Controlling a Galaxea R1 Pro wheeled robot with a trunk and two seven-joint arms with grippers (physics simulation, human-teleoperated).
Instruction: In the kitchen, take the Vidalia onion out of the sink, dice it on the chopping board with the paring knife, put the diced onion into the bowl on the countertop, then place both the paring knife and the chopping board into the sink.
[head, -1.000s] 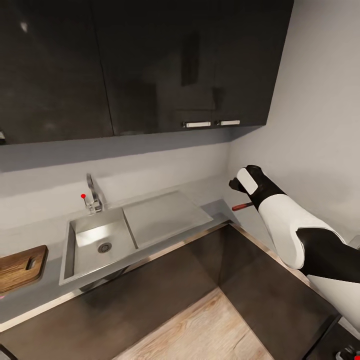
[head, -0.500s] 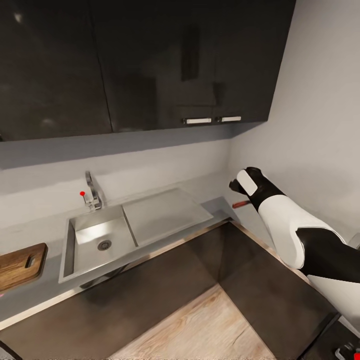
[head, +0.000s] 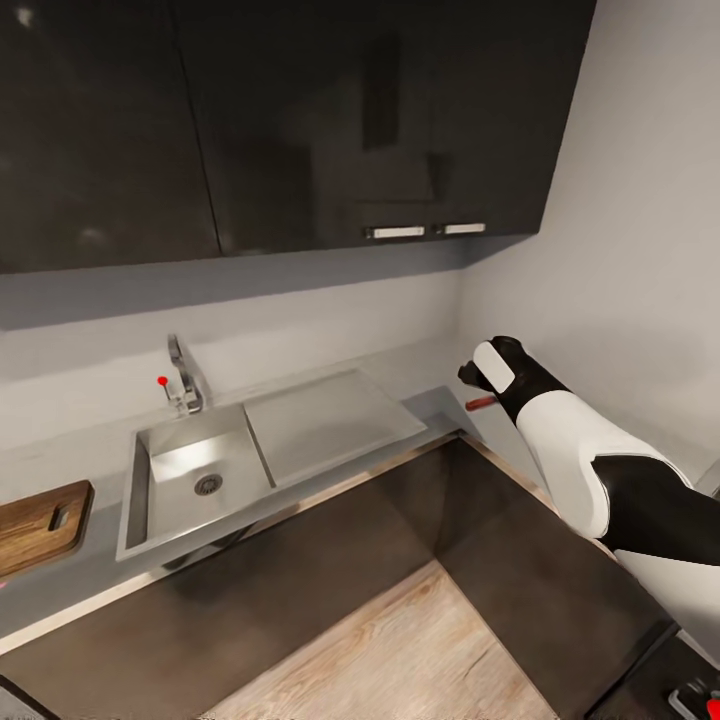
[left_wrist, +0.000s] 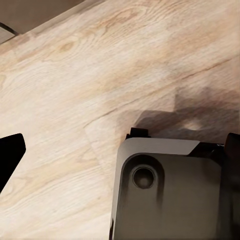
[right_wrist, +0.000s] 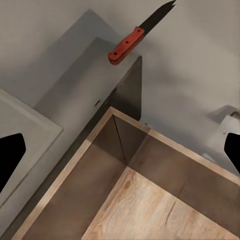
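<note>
The paring knife (right_wrist: 131, 42), red-handled with a dark blade, lies flat on the grey countertop (right_wrist: 65, 85) in the corner by the wall. In the head view its red handle (head: 480, 403) peeks out from behind my raised right arm. My right gripper (right_wrist: 120, 155) hovers above and short of the knife, open, with nothing between its fingers. The steel sink (head: 150, 500) sits empty, its drainboard (head: 330, 420) to its right. The brown chopping board (head: 40, 515) lies on the counter at the picture's left edge. My left gripper (left_wrist: 120, 155) hangs open over the floor. The onion and bowl are out of view.
A chrome tap (head: 185, 375) with a red knob stands behind the basin. Dark wall cabinets (head: 300, 120) hang above the counter. The counter turns a corner at the right, with dark base cabinets (head: 520, 560) around a patch of wood floor (head: 400, 660). My own base (left_wrist: 165, 195) lies below the left gripper.
The head camera has shifted a little, so the sink and board sit further left and higher in the picture. My right arm has moved with the camera; the knife stays where it was.
</note>
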